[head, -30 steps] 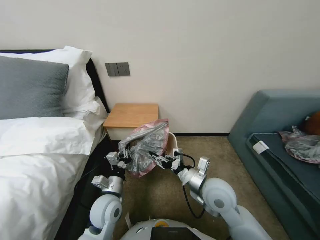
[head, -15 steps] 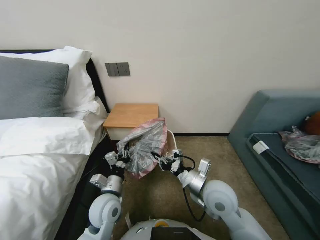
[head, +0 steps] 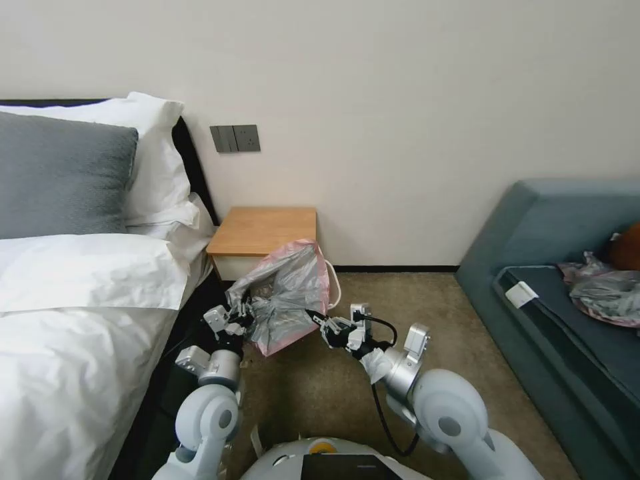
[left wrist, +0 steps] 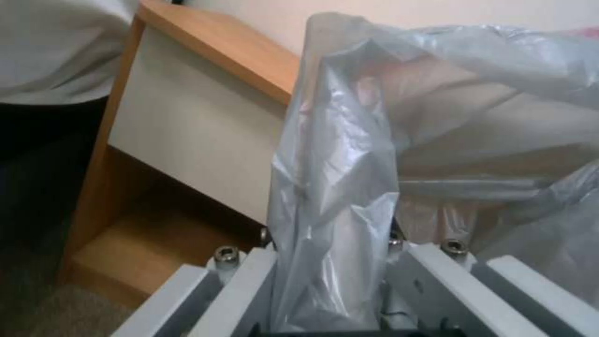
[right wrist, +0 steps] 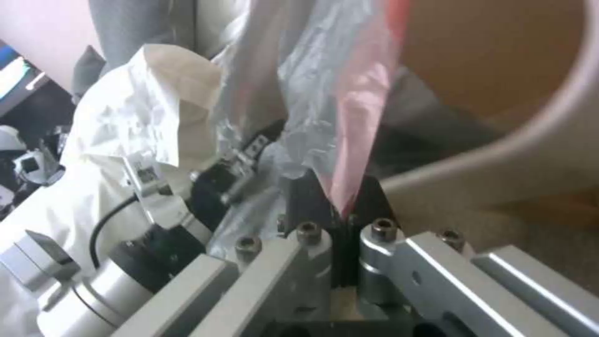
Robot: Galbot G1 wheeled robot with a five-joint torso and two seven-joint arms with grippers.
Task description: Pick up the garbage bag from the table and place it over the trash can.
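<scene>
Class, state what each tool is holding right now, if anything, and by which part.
Both hold the garbage bag: the left tool pinches a grey fold, the right tool clamps its pink rim.

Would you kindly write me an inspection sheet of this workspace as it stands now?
Surface: table, bare wood top.
Job's things: garbage bag held in the air in front of the table; trash can's cream rim behind it.
Clutter: heap of bags on the sofa.
Grippers: left gripper and right gripper shut on opposite bag edges.
Cables: black cable on right arm.
Surroundings: bed, wall switches.
</scene>
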